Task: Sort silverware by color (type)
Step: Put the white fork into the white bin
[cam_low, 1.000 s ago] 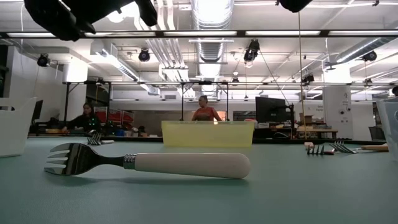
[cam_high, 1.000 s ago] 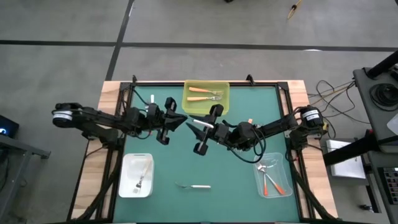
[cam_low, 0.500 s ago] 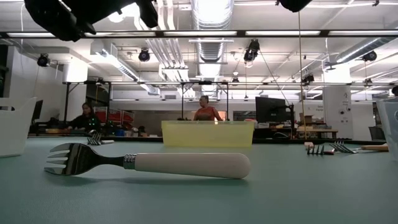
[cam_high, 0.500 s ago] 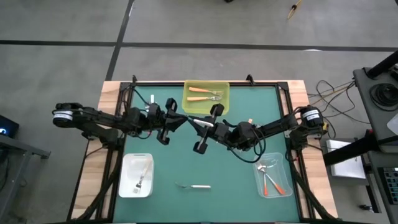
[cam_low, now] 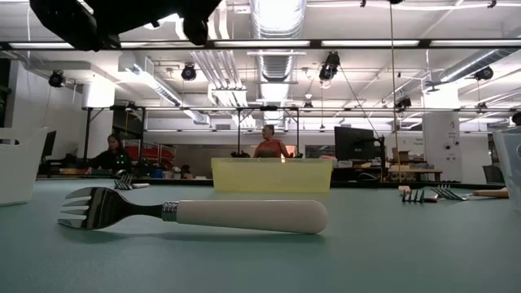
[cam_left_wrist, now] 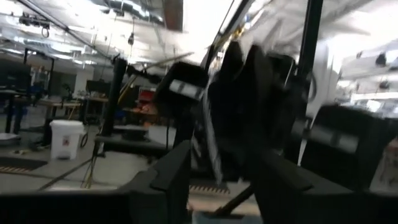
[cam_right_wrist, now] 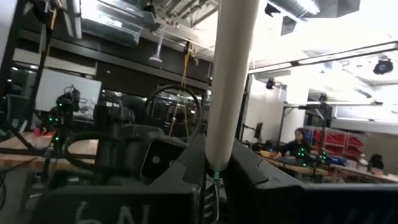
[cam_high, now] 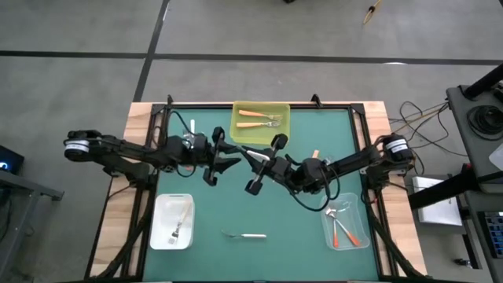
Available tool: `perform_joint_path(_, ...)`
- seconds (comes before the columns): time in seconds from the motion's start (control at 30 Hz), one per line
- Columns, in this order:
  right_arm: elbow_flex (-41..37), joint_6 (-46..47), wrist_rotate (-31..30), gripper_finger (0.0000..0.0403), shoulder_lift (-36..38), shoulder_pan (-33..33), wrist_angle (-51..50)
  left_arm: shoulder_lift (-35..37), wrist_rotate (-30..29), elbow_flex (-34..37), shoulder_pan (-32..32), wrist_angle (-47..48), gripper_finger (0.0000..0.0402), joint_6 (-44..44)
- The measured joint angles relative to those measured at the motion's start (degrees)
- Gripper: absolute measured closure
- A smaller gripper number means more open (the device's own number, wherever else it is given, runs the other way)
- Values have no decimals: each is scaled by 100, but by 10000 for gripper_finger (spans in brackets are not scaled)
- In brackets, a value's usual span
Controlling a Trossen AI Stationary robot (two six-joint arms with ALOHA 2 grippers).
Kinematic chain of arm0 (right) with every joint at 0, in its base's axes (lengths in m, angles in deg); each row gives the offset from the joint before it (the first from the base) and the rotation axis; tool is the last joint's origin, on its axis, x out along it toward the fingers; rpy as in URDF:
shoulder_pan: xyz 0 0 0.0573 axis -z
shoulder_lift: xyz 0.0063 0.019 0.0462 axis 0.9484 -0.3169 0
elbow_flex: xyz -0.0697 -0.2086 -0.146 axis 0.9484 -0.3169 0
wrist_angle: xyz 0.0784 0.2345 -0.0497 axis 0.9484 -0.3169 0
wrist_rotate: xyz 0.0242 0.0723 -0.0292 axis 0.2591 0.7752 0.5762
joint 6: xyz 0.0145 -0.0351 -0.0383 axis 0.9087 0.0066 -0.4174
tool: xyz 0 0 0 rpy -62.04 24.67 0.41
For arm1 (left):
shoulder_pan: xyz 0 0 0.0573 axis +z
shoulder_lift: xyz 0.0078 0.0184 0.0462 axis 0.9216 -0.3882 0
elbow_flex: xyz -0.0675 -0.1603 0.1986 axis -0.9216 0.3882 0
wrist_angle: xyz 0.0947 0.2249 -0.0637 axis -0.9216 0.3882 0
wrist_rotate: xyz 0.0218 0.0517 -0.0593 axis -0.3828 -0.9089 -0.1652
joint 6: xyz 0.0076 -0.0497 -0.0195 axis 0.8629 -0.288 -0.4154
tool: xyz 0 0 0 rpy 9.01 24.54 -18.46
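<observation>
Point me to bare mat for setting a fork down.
Free: the mat between the loose fork and the clear bin, and the mat's corner right of the yellow bin. Crowded: mid-table, where both grippers meet over the mat.

- You have a green table mat (cam_high: 299, 228) framed by a pale wooden table edge (cam_high: 118, 220).
- At the far middle of the mat sits a yellow bin (cam_high: 281, 118).
- Near your left front corner sits a white bin (cam_high: 159, 228); a clear bin (cam_high: 357, 220) sits toward the right front.
- Beyond the table, two people are seated in the room: one in red (cam_low: 266, 146) behind the yellow bin, another (cam_low: 110, 155) farther left.
- A dark monitor (cam_low: 356, 145) stands right of them.
</observation>
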Motion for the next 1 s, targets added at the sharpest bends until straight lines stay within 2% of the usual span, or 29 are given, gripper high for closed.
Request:
perform_joint_path(0.1, 0, 58, -204, 382, 112, -43, -195, 31, 0, 2, 0, 374, 235, 203)
perform_joint_path(0.23, 0, 194, -814, 382, 300, -133, -640, 145, -18, 0, 7, 966, 205, 686)
perform_joint_path(0.33, 0, 317, -1511, 382, 483, -221, -1156, 264, -239, 0, 7, 1523, 194, 877)
perform_joint_path(0.5, 0, 344, -2821, 382, 676, -385, -1706, 558, -1079, 2, 9, 2656, 191, 1050)
perform_joint_path(0.6, 0, 203, -3524, 382, 705, -487, -1947, 744, -1311, 7, 7, 2957, 191, 1053)
perform_joint_path(0.77, -2, 274, -3658, 382, 685, -614, -2569, 1101, -1250, 7, -136, 2912, 194, 1250)
perform_joint_path(0.9, -2, 570, -3658, 382, 681, -637, -2902, 1344, -1213, 5, -282, 2317, 198, 1540)
perform_joint_path(1.0, -2, 609, -3658, 382, 587, -635, -2955, 1351, -895, 7, -349, 1790, 200, 1704)
